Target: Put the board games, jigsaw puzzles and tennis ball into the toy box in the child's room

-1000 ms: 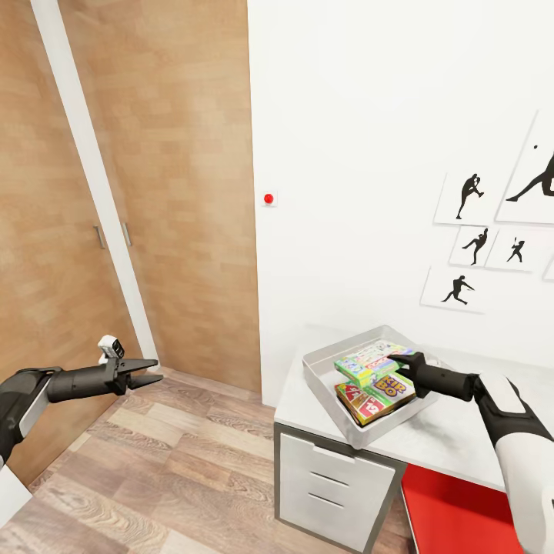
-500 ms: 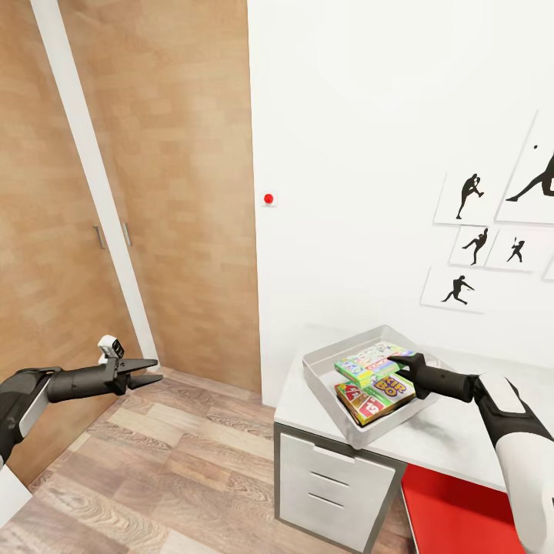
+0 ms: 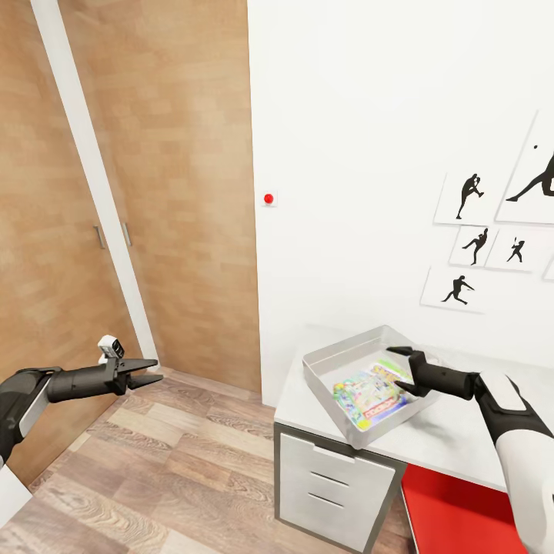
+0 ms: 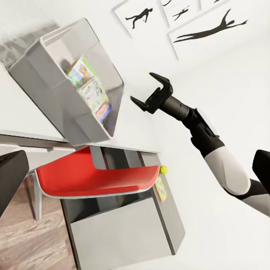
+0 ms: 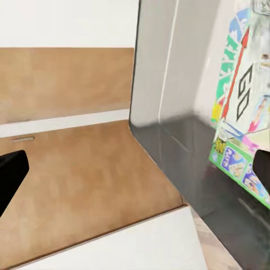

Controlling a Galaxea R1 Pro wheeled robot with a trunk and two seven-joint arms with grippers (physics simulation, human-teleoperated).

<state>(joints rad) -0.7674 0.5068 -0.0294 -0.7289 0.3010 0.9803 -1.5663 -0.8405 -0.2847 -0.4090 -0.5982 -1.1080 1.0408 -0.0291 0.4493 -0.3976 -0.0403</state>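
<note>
The toy box [image 3: 336, 353] stands on the corner of the table [image 3: 454, 440]. A multicoloured board game [image 3: 369, 393] lies low inside it, slightly blurred. My right gripper [image 3: 400, 370] hangs open over the box's right side, with nothing between its fingers. The right wrist view looks along the box wall [image 5: 163, 73] at the game's printed face [image 5: 239, 107]. My left gripper [image 3: 151, 370] is open and empty, far to the left over the floor. In the left wrist view I see the toy box [image 4: 53, 70], the right gripper [image 4: 153, 94] and the tennis ball [image 4: 163, 169] on the table's dark end.
White drawers [image 3: 331, 485] sit under the table corner, and a red chair [image 3: 454, 508] is tucked in to their right. Wooden wardrobe doors [image 3: 154, 192] fill the left side. Baseball pictures [image 3: 469, 246] hang on the white wall. Wood floor lies between the arms.
My right gripper has opened. The board games that it held up at the box's right side have dropped down into the toy box. The left arm has not moved.
</note>
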